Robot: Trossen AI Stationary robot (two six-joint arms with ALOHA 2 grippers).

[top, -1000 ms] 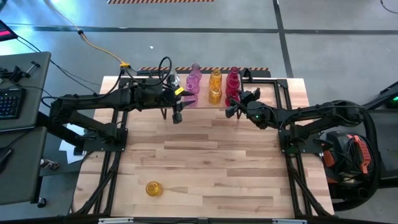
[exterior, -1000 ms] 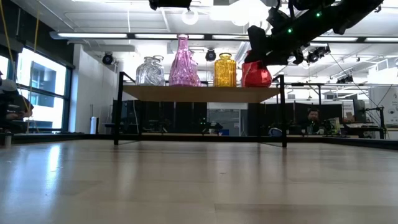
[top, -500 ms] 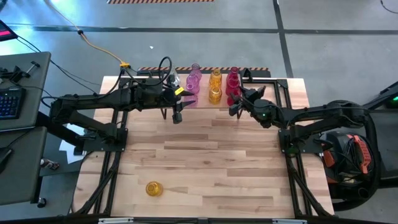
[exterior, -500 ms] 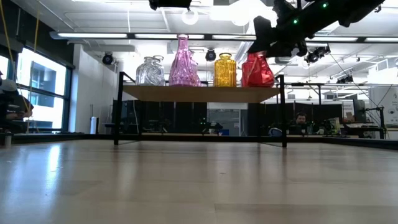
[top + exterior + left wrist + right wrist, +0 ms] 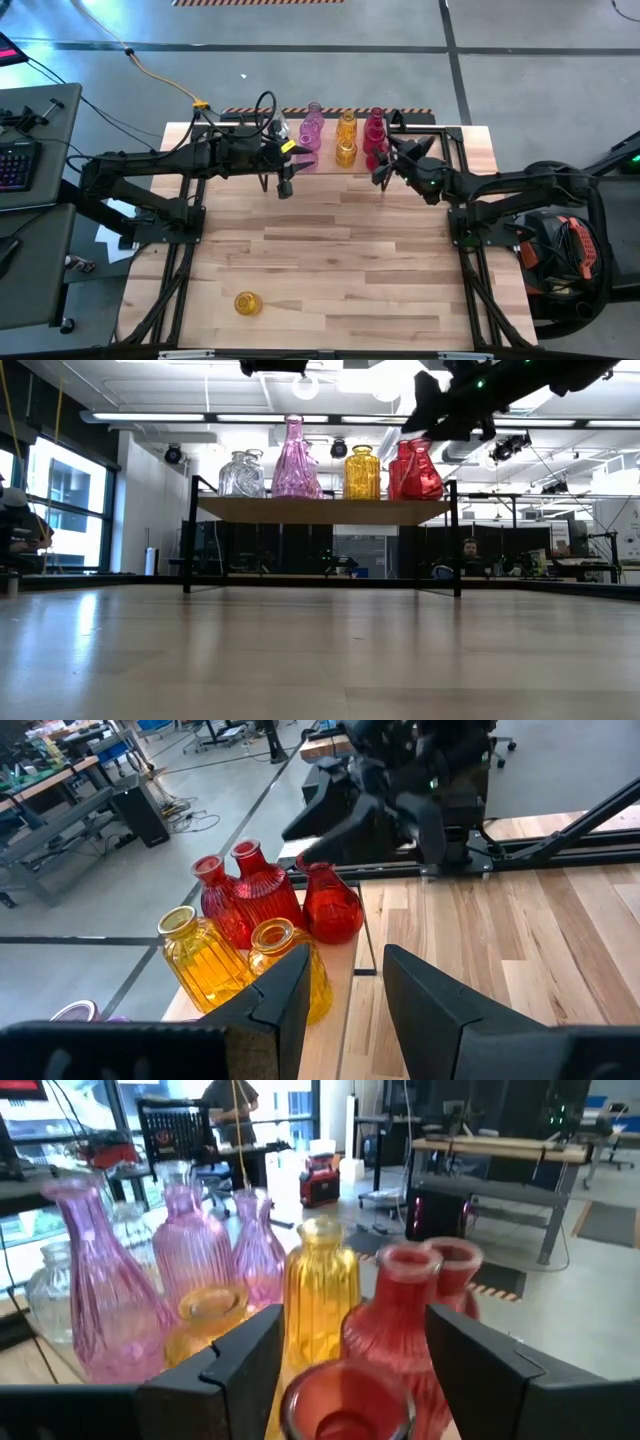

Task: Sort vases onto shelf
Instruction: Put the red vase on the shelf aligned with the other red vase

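Observation:
The wooden shelf [image 5: 320,510] stands at the table's far edge on black wire legs. Clear vases [image 5: 243,475], pink ones [image 5: 295,460], amber ones [image 5: 362,472] and red ones [image 5: 415,472] stand on it by their bases. My right gripper [image 5: 355,1320] is open over the shelf's right end. Its fingers stand on either side of the nearest red vase's mouth [image 5: 345,1400] with gaps showing. My left gripper [image 5: 284,186] hovers open and empty in front of the shelf's left half. One amber vase [image 5: 246,303] sits alone near the table's near-left corner.
The black shelf posts [image 5: 457,540] rise beside the red vases. Bare tabletop [image 5: 340,250] stretches between the shelf and the lone amber vase. Both arms reach in from the sides along the far half. A person [image 5: 470,550] sits in the room behind.
My right gripper has moved toward the far edge and up. The red vase that was tilted under it over the shelf's right end now stands upright on the shelf beside the other red ones.

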